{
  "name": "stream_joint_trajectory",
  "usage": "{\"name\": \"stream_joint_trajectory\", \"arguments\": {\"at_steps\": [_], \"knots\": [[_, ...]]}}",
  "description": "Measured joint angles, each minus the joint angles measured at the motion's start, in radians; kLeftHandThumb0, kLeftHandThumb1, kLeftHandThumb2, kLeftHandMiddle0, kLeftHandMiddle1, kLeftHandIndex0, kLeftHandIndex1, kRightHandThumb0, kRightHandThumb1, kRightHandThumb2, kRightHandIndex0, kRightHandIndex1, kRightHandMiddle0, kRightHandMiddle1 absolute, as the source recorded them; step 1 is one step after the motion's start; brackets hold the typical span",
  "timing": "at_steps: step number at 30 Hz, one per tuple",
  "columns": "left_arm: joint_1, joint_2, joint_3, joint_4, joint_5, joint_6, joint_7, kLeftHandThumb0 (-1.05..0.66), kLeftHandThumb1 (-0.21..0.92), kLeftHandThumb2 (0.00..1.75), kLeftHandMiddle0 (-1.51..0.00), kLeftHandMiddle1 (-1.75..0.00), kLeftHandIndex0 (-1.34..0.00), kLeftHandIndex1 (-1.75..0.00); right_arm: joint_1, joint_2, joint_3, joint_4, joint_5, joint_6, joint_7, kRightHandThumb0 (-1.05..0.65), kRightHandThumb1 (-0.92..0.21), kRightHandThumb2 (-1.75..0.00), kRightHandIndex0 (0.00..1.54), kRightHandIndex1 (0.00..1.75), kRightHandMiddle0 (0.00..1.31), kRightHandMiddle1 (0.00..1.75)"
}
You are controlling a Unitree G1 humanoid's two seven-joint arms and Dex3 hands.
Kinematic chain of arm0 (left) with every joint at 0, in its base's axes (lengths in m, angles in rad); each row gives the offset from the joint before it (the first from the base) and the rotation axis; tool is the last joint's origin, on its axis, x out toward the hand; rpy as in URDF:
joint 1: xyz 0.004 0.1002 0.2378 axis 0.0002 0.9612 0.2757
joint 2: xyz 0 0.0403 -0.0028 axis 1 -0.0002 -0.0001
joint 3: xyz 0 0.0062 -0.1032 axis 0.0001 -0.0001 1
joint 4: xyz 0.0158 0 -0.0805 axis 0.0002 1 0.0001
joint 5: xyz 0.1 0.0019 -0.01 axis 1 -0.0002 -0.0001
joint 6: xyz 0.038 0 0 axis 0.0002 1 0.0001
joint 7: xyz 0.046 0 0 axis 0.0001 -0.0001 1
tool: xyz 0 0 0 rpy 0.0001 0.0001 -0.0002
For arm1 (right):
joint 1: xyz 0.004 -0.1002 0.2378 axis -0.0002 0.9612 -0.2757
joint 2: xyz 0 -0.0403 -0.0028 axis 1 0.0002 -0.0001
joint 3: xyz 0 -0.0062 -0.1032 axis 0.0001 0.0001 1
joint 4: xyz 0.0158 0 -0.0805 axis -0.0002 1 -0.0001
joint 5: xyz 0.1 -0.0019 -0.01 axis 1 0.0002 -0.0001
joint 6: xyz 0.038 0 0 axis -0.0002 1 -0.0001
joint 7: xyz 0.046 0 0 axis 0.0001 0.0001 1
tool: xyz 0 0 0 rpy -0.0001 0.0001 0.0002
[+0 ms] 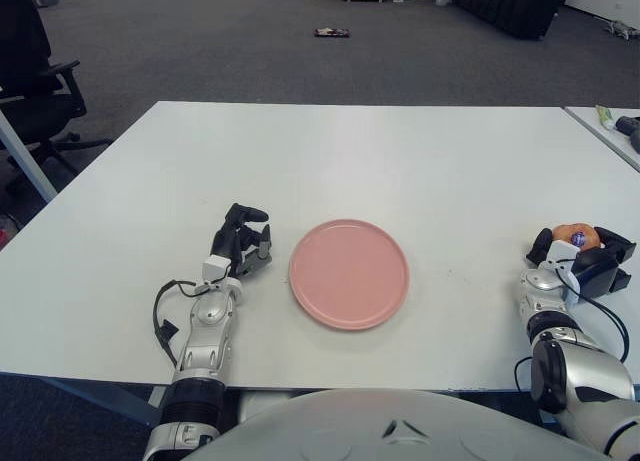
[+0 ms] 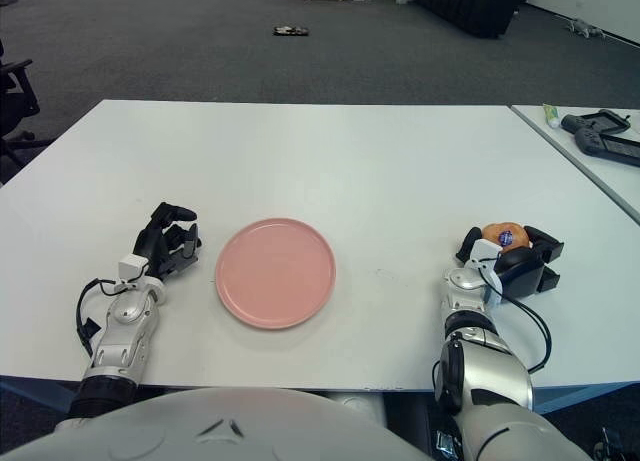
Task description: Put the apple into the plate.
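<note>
White table [image 1: 400, 151] in an open office: near its right edge, the right hand [image 2: 505, 261] closes its fingers on the apple [image 2: 500, 234]; the left hand [image 1: 240, 246], curled and empty, flanks the pink plate [image 1: 349, 273]. Lift clear, then carry leftward.

Even overhead light is flooding the room — the white table [image 1: 400, 161] is glowing bright but not blowing out. Shadows are staying soft: a faint rim is showing under the pink plate [image 2: 275, 272] and beside the left hand [image 1: 243, 243]. Nothing is blurring nearby; the far floor clutter is losing detail — the table edges are bowing slightly at the sides.
</note>
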Motion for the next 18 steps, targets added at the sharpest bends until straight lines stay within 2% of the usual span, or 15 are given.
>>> {"name": "stream_joint_trajectory", "arguments": {"at_steps": [8,18], "knots": [[0.0,-0.001,0.0,0.001,0.002,-0.003,0.0,-0.4,0.59,0.97,-0.56,-1.75,-0.4,-1.75,0.005,0.015,0.027,-0.009,-0.02,-0.043,-0.08,0.0,-0.03,-1.64,0.85,1.69,0.6,1.75],[0.0,-0.002,0.001,0.002,-0.003,-0.004,0.0,-0.39,0.61,0.95,-0.56,-1.75,-0.39,-1.75,0.037,0.045,0.129,-0.04,-0.132,-0.168,-0.201,0.0,-0.05,-1.61,0.83,1.7,0.57,1.75]]}}
